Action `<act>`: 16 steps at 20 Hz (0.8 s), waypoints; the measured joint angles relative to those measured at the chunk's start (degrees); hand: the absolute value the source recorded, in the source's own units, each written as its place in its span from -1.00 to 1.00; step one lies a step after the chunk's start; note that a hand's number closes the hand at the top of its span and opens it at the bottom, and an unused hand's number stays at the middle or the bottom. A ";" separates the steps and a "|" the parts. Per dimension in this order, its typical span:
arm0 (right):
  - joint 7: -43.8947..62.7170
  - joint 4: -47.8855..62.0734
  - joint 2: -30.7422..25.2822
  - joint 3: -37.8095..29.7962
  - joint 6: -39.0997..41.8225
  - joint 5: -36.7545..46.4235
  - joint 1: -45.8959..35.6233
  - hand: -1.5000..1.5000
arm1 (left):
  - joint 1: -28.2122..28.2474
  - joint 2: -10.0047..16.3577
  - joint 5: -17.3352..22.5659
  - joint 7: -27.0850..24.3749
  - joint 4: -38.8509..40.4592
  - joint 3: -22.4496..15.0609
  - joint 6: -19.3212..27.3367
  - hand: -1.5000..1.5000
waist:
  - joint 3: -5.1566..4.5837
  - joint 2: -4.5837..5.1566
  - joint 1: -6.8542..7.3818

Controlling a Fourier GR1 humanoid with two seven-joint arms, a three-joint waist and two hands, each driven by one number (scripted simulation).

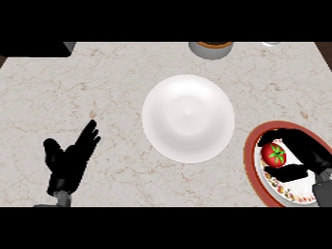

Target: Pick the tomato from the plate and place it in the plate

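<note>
Counter (89,82) bears white plate (188,118), red-rimmed plate (249,151), one tomato (274,154) between right hand's open fingers and thumb; left hand (67,163) open.

tomato (274,154): red, green stem up, on red-rimmed plate (249,151) | white plate (188,118): round, just left of it
</note>
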 measured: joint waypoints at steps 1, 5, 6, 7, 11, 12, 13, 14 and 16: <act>0.15 -0.21 0.43 0.19 -0.16 0.80 -0.10 1.00 | 0.17 -0.08 -0.24 0.17 -0.26 0.04 0.00 0.00 | 0.04 0.04 -0.02; -3.35 0.99 0.39 -0.87 -2.51 2.82 0.68 1.00 | -0.64 -0.02 -0.50 0.77 0.30 1.23 -0.40 0.00 | 0.06 0.09 -0.06; -3.51 1.30 0.79 -1.11 -2.95 3.49 0.49 1.00 | -0.82 -0.22 -0.56 1.17 0.19 1.38 -0.47 0.00 | 0.05 0.11 -0.06; -3.68 0.96 1.00 -1.37 -3.58 3.77 0.42 1.00 | -1.45 -0.31 -0.53 0.77 1.40 1.67 -0.78 0.00 | 0.12 0.10 -0.10; 6.02 -3.97 9.74 1.94 -9.05 7.75 -0.11 1.00 | -1.38 -0.36 -0.59 0.72 1.28 1.76 -0.89 0.00 | 0.01 -0.11 -0.03; 9.46 -4.71 12.68 3.42 -10.53 9.41 -0.62 1.00 | -1.48 -0.45 -0.58 0.74 1.29 1.62 -0.98 0.00 | -0.10 -0.20 0.32; 12.49 -5.12 15.05 4.79 -11.99 10.68 -1.03 1.00 | -1.57 -0.46 -0.65 0.78 1.31 1.35 -1.20 0.00 | -0.17 -0.24 0.74; 15.24 -5.37 16.95 5.99 -13.49 11.72 -1.36 1.00 | -1.63 -0.59 -0.70 0.76 1.32 1.09 -1.31 0.00 | -0.22 -0.27 1.15; 20.32 -6.39 19.67 8.42 -17.02 13.62 -2.91 1.00 | -1.83 -0.76 -0.89 0.90 1.47 0.58 -1.51 0.00 | -0.22 -0.39 2.03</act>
